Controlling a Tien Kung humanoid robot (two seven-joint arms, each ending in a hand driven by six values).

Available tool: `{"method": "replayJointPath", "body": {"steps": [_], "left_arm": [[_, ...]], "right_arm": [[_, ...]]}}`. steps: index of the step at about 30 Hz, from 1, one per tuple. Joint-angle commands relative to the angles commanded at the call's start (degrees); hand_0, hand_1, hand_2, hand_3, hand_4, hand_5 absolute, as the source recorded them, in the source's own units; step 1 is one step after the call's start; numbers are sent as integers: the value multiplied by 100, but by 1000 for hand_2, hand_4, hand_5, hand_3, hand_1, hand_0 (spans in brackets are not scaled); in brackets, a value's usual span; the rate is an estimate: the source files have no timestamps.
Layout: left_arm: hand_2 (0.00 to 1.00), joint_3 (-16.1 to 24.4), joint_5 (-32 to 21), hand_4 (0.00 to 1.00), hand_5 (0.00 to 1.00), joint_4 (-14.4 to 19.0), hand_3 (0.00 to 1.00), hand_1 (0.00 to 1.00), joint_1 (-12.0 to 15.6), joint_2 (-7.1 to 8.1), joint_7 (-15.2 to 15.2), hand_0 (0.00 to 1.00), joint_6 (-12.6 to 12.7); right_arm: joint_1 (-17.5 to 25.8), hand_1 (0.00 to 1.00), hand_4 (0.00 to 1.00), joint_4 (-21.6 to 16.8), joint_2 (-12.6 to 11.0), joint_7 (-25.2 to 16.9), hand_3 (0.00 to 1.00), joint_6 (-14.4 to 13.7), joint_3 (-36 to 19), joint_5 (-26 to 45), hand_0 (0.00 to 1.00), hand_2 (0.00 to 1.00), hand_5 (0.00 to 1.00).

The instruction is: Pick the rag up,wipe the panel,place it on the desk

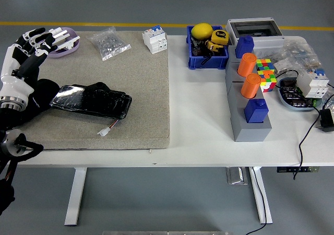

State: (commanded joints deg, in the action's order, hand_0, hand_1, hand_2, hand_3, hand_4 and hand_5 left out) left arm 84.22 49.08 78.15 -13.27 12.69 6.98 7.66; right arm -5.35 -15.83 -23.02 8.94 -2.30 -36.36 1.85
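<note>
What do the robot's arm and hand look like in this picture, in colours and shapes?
Only the left arm shows, at the picture's left edge. Its left hand has five slim jointed fingers, black with white segments and black tips, and a white cuff at the wrist. Behind the cuff the forearm is black. A black jointed part shows at the lower left corner. No right arm is visible.

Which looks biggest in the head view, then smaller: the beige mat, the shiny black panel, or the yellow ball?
1. Beige felt mat, biggest by far.
2. Shiny black rectangular panel.
3. Round yellow ball in the blue bin, smallest; it sits farther away, but the gap is plain.
</note>
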Motion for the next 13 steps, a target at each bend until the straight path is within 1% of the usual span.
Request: {"method": "replayJointPath", "body": {"steps": [13], "left_arm": [[599, 6, 2, 773, 103, -68, 596, 665, -6, -6, -5, 622, -3]], "right_arm": [[-5, 624, 906, -1, 18, -25, 562, -8, 18, 25, 752, 635, 423]]}}
